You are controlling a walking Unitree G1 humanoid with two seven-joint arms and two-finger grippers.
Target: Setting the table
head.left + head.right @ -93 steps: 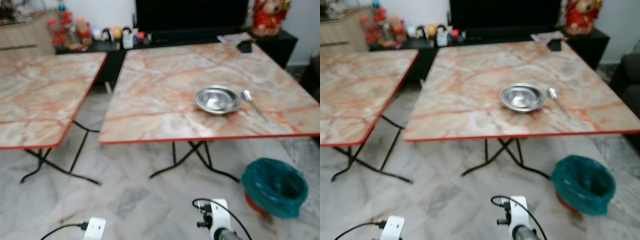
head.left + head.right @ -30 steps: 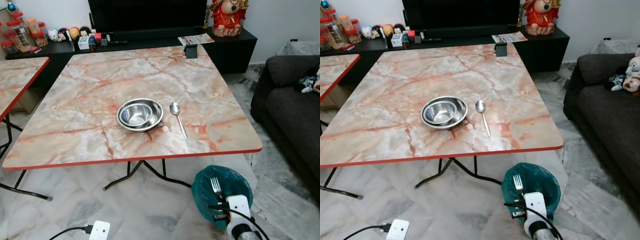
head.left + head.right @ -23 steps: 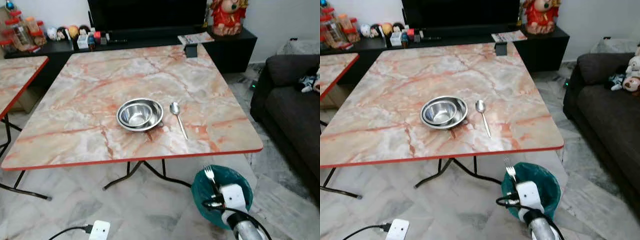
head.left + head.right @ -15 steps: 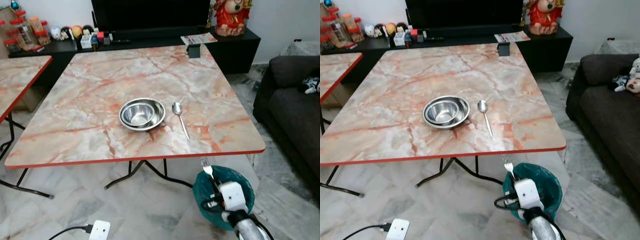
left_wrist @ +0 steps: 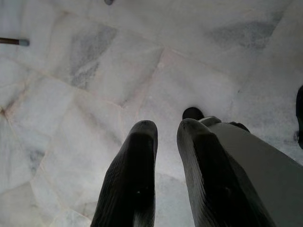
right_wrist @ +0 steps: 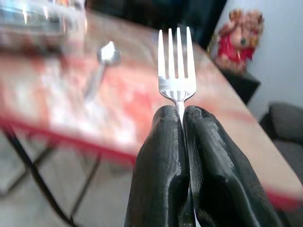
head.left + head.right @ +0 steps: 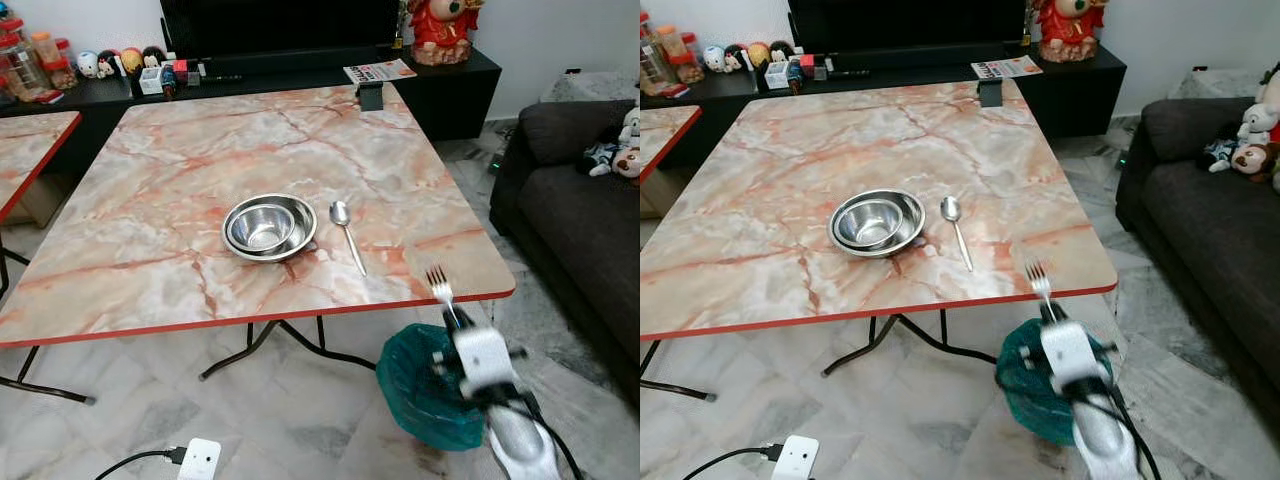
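Note:
A steel bowl (image 7: 269, 226) sits near the middle of the marble table (image 7: 150, 290), and a spoon (image 7: 346, 230) lies just right of it. My right gripper (image 7: 453, 320) is shut on a fork (image 7: 437, 284) that lies about level, tines forward, just off the table's front right edge and above the green-lined bin (image 7: 415, 390). In the right wrist view the fork (image 6: 176, 71) sticks out of the pinched fingers (image 6: 163, 142), and the spoon (image 6: 104, 61) is a blur beyond. My left gripper (image 5: 166, 127) hangs over the floor, fingers slightly apart and holding nothing.
A dark sofa (image 7: 580, 220) with plush toys stands at the right. A second marble table (image 7: 25, 150) is at the left. A black cabinet (image 7: 300, 75) runs behind the table. A white camera and its cable sit on my left gripper's wrist.
My right gripper has lifted the fork from down beside the bin up to the height of the table's front right edge. The camera has shifted a little.

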